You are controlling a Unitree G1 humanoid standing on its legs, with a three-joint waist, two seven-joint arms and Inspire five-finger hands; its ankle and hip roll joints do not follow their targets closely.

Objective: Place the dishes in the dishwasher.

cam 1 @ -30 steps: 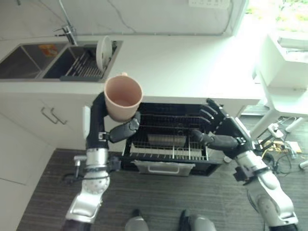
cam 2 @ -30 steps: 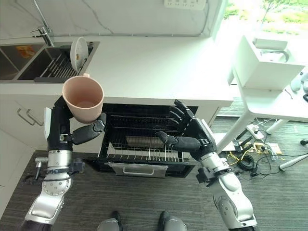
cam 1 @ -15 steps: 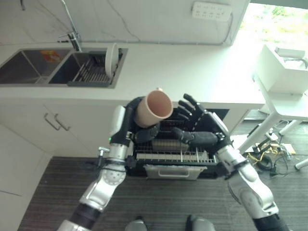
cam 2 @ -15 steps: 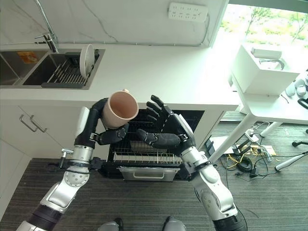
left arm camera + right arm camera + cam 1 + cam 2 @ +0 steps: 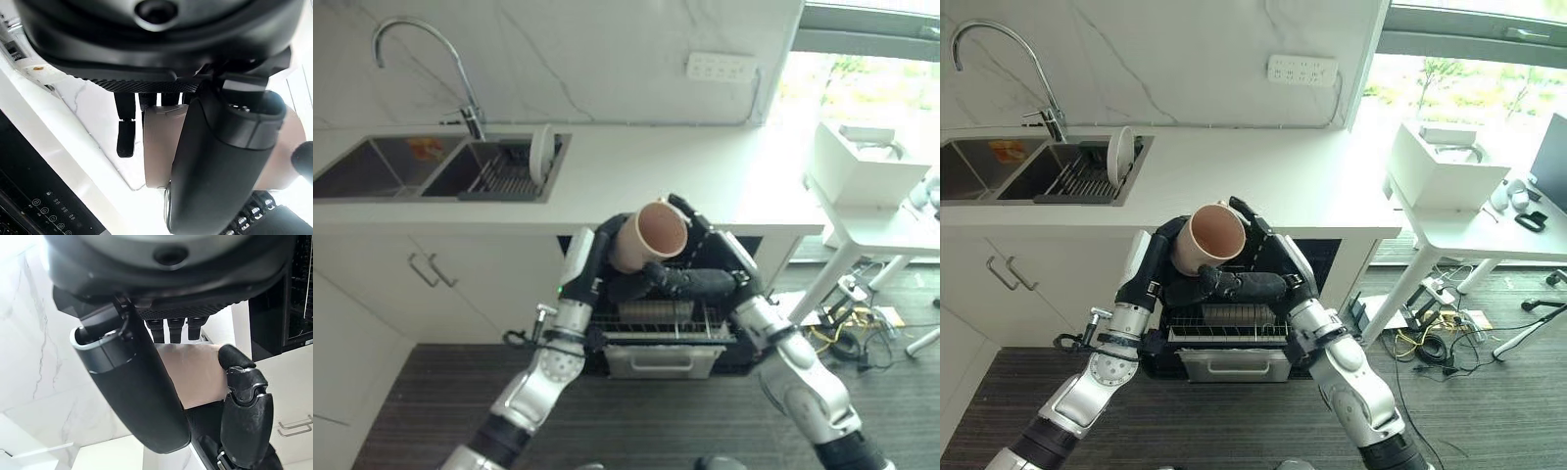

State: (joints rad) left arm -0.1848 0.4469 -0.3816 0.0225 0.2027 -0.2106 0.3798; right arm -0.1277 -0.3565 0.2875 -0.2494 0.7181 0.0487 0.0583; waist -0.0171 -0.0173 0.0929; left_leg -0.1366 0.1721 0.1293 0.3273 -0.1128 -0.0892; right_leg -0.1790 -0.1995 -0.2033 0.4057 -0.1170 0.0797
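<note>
Pink cup (image 5: 1212, 238) sits in the air between both hands, above the open dishwasher (image 5: 1229, 333) and just in front of the worktop (image 5: 1263, 186) edge, its mouth tilted up towards us.

Going from left to right: we see a sink (image 5: 411, 168) with a tap (image 5: 421, 59), then a drying rack (image 5: 504, 166) holding one white plate (image 5: 541, 155) on edge. Next comes the left hand (image 5: 1185, 286), its fingers and thumb curled round the cup's lower wall. The right hand (image 5: 1263, 264) follows, fingers spread along the cup's far side and thumb reaching under it, so we judge it is closing on the cup as well. Further right stands a white side table (image 5: 1449, 211) with a box on it.

The risk, as we judge it, lies in the handover. If the left hand lets go before the right has a firm hold, the cup could slip and drop onto the wire rack (image 5: 1229, 318) below. The smooth, tapered wall gives little to grip. A twist between the two hands could also tip it.

The eye views give us the whole layout but hide the contact points. The left wrist view shows the left thumb (image 5: 220, 161) lying across the cup wall. The right wrist view shows the right thumb (image 5: 134, 391) beside the cup, with the left hand's thumb tip against it.
</note>
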